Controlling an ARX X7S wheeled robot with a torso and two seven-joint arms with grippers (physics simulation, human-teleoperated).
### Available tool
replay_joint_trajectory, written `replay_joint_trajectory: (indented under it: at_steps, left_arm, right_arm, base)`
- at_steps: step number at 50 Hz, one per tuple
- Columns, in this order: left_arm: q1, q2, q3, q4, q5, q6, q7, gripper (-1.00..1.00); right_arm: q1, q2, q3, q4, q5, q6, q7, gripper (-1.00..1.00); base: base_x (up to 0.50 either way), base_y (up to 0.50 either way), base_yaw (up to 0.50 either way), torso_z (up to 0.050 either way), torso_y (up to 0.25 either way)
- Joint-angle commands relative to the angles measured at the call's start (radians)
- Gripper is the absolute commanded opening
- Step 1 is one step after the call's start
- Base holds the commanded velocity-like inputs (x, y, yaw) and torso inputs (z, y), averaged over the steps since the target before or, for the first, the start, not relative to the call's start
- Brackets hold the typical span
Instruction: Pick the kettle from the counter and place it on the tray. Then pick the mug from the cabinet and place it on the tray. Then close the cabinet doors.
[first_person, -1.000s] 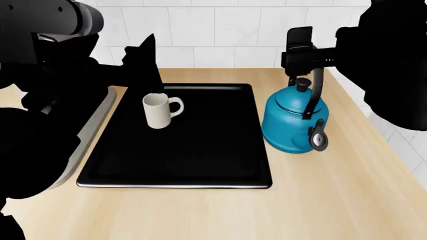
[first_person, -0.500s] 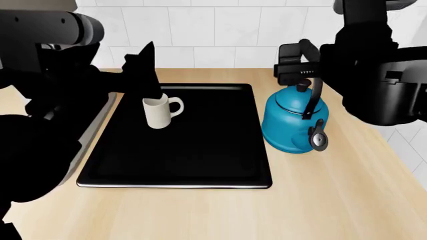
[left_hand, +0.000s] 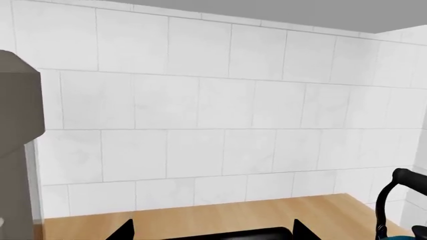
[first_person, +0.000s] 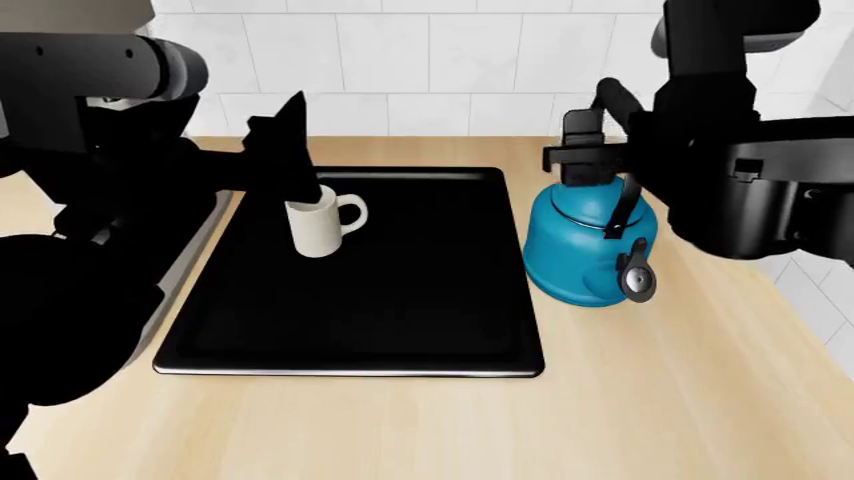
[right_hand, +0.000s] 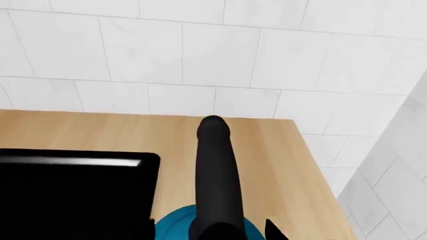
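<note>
White tile wall behind blond wood surface (first_person: 641, 420). Right jaws (first_person: 577, 150) over kettle (first_person: 582, 245) handle top; gap state unclear. Right wrist view alone shows handle running between finger tips. Left jaws (first_person: 283, 150) above mug (first_person: 318, 222), tips apart in left wrist view. Mug on tray (first_person: 387, 300), upper left; kettle just right of tray.

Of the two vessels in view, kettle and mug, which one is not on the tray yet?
The kettle: it stands on the counter just off the tray's right edge, under the right gripper. The mug already stands inside the tray, at its back left.
</note>
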Motion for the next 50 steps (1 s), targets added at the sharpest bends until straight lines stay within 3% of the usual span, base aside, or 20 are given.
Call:
replay_joint_trajectory:
  at_steps: [1, 50]
  left_arm:
    - [0.011, -0.006, 0.003, -0.006, 0.012, 0.013, 0.011, 1.00]
    - [0.016, -0.030, -0.012, 0.002, -0.035, 0.024, -0.019, 1.00]
  right_arm:
    - [-0.007, -0.001, -0.004, -0.002, -0.017, -0.011, -0.008, -1.00]
    - [0.096, 0.085, 0.034, -0.015, 0.051, 0.037, 0.102, -1.00]
  base:
    - [0.00, 0.00, 0.00, 0.000, 0.000]
    - [0.00, 0.00, 0.00, 0.000, 0.000]
